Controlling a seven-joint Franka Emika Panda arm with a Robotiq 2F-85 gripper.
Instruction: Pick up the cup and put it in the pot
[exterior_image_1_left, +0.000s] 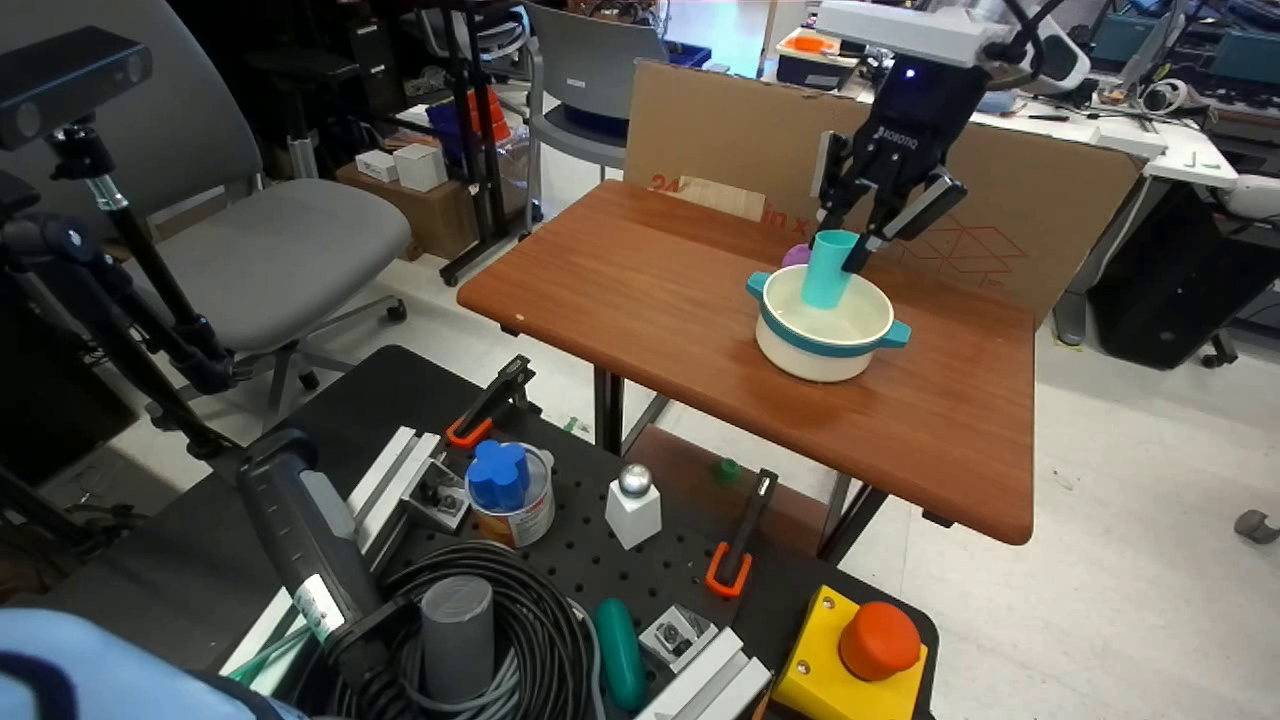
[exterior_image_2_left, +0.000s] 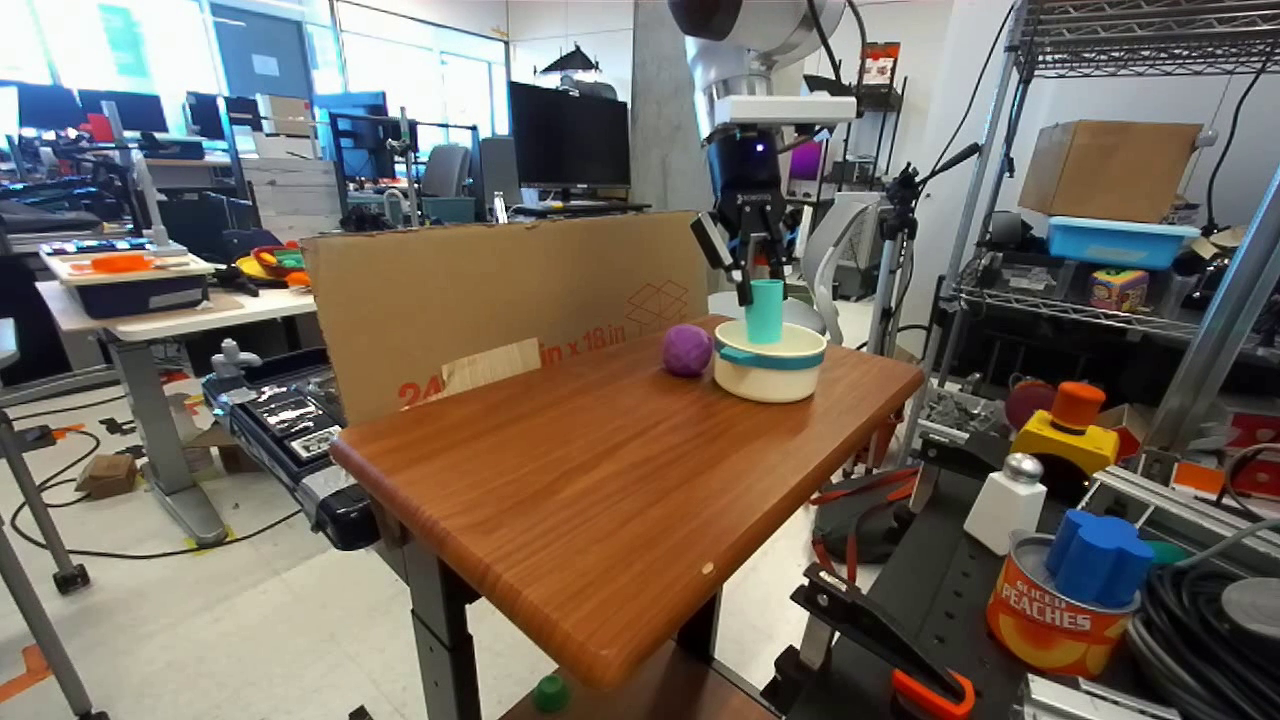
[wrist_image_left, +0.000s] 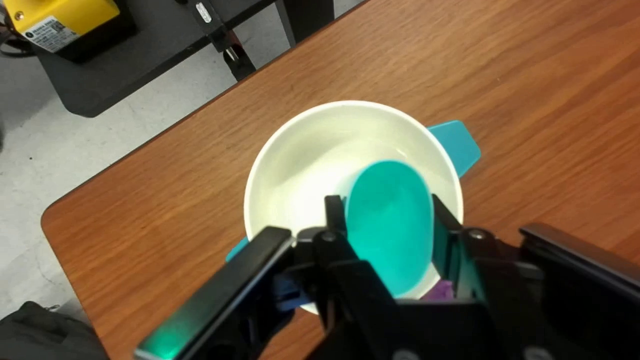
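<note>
Cup (exterior_image_1_left: 828, 275) clamped in the hand (wrist_image_left: 387, 215) over the open pot (exterior_image_2_left: 765, 384)

The wood-toned surface (exterior_image_2_left: 560, 480) has rounded corners and edges. The pot stands on it toward one end, teal handles jutting from its sides, with a purple ball (exterior_image_2_left: 687, 350) just beside. Black fingers (wrist_image_left: 334, 215) press the cup from opposite sides near its top. The cup's base shows at about the height of the pot's rim; whether it dips inside, I cannot tell.

Along a long edge of the surface stands a cardboard sheet (exterior_image_2_left: 500, 280) with red printing, a pale patch (exterior_image_2_left: 490, 363) over some of the print.

Across a gap is a black perforated bench (exterior_image_1_left: 582, 510). It carries a peach tin (exterior_image_2_left: 1045, 625) with a blue lobed piece (exterior_image_1_left: 498, 475) at its mouth, a white block (exterior_image_1_left: 633, 515) topped by a silver ball, a black cable (exterior_image_1_left: 560, 630) in coils, and a yellow box (exterior_image_1_left: 815, 670) bearing a red button (exterior_image_1_left: 880, 640).

Around them, the room holds a grey chair (exterior_image_1_left: 270, 240), a wide monitor (exterior_image_2_left: 570, 135) and, farther off, bright windows (exterior_image_2_left: 415, 60). Wire shelving (exterior_image_2_left: 1150, 60) holds a blue bin (exterior_image_2_left: 1120, 243) with a brown box (exterior_image_2_left: 1105, 170) on top.
</note>
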